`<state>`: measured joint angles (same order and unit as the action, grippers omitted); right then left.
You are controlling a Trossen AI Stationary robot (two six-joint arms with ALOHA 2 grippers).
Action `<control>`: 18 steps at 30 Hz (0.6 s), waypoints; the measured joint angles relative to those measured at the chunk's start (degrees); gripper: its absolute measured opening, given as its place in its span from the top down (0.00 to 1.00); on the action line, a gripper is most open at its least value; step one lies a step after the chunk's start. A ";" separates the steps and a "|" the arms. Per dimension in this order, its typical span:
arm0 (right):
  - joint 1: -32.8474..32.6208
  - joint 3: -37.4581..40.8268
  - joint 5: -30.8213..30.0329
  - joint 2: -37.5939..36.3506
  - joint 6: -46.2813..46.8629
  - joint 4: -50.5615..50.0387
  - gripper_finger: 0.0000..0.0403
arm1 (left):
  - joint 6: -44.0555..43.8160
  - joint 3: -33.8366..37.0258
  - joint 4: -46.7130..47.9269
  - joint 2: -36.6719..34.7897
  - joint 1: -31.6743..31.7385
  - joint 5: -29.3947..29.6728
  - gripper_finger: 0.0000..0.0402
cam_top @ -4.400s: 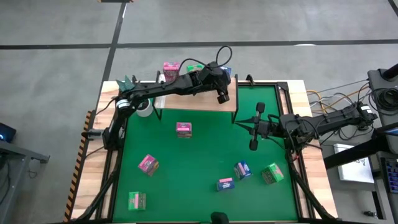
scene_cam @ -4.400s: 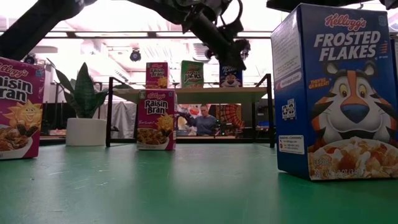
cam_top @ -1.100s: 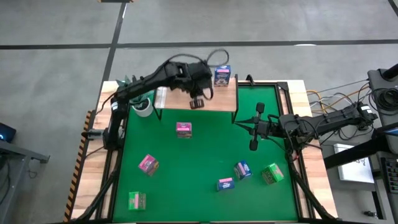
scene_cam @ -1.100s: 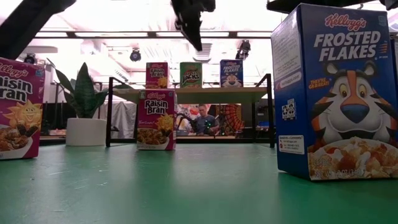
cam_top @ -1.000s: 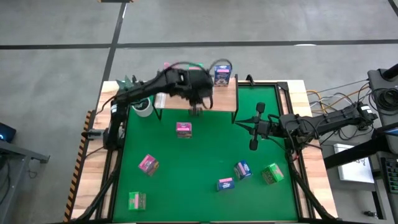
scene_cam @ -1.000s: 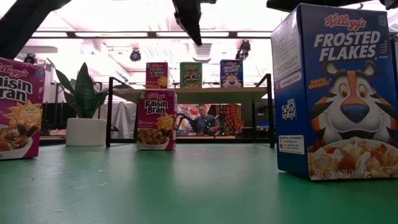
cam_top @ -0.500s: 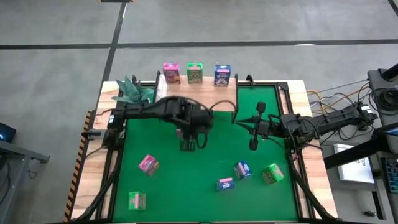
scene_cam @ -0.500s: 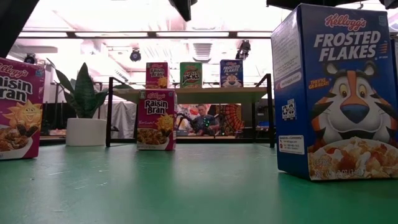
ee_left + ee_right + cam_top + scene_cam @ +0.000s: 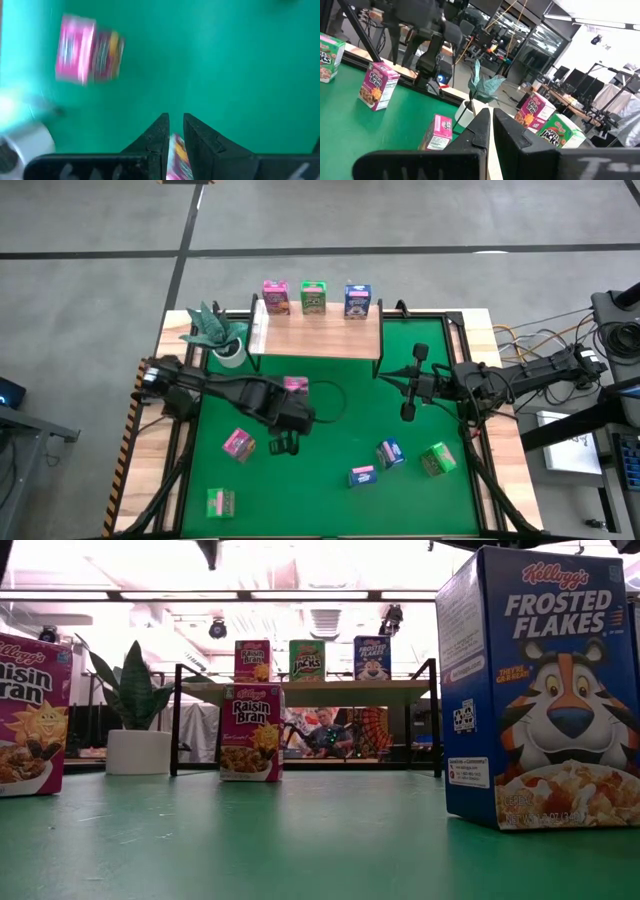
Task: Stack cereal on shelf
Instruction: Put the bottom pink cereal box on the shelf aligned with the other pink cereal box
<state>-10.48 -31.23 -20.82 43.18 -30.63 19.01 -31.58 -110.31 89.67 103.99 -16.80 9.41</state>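
**Three boxes shelved, six on the mat**

The shelf [image 9: 318, 332] carries three boxes: pink [image 9: 275, 295], green [image 9: 314, 296], blue [image 9: 358, 299]. On the mat [image 9: 330, 470] lie six: two green, two pink, two blue. My left claw [image 9: 285, 444] hangs over the mat beside a pink box [image 9: 239, 444], fingers nearly together, empty. My right claw [image 9: 410, 384] waits by the shelf's right end, fingers nearly together.

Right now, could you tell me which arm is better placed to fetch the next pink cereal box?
Left. The left gripper hovers between both pink boxes on the mat; the right gripper waits across the table.
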 joint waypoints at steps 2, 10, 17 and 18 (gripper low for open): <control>0.00 -0.01 0.00 0.00 -0.41 0.22 0.97 | -9.45 3.93 0.19 -2.22 -1.04 -1.96 0.90; 0.00 -0.01 -0.02 0.00 -2.32 1.49 0.97 | -40.63 17.53 0.18 -10.96 -9.50 -4.26 0.90; 0.00 0.01 0.21 0.00 -3.01 2.36 0.97 | -58.67 25.94 -3.58 -16.09 -14.71 -3.99 0.80; 0.00 0.01 0.23 0.00 -3.12 2.36 0.97 | -60.07 26.79 -3.87 -16.43 -15.20 -4.00 0.77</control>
<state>-10.48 -31.22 -20.58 43.18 -33.75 21.37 -91.65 -83.52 85.80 87.56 -32.01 5.42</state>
